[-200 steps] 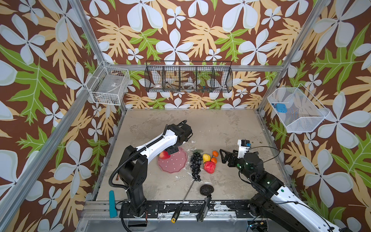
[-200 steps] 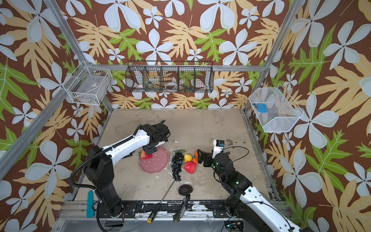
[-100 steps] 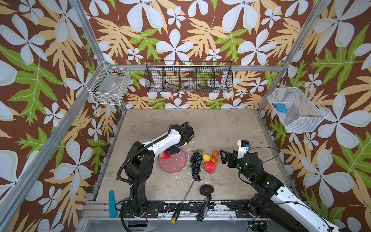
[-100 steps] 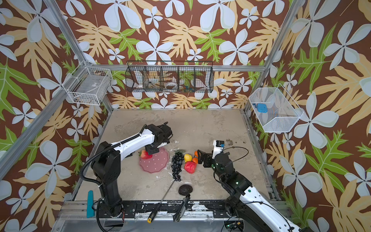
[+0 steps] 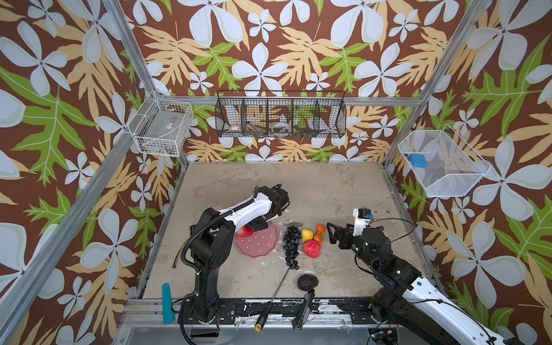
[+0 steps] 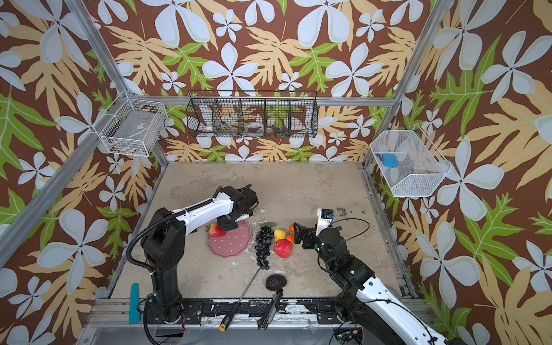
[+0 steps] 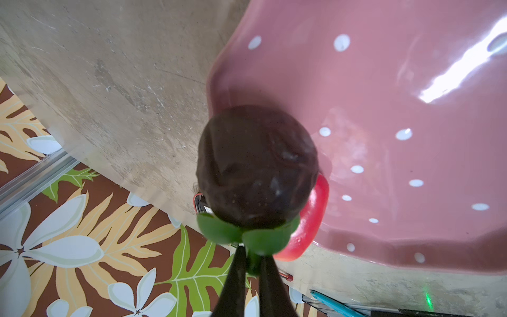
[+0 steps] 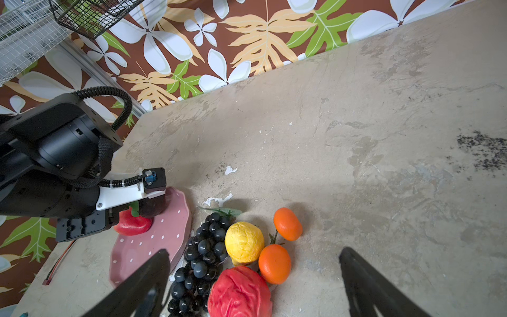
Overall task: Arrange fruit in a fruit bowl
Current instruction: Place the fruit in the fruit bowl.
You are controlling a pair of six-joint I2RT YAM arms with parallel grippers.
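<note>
1 mangosteen clamped in left gripper over fruit bowl; right gripper spread wide.

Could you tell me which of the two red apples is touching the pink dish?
The smooth apple at the dish rim; the crinkled apple lies on the table beside the grapes.

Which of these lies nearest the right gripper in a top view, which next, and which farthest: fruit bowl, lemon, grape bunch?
1. Lemon, closest to the open right gripper, just to its left.
2. Grape bunch, mid-table, beyond the lemon.
3. Fruit bowl, farthest, on the robot's left side.
</note>
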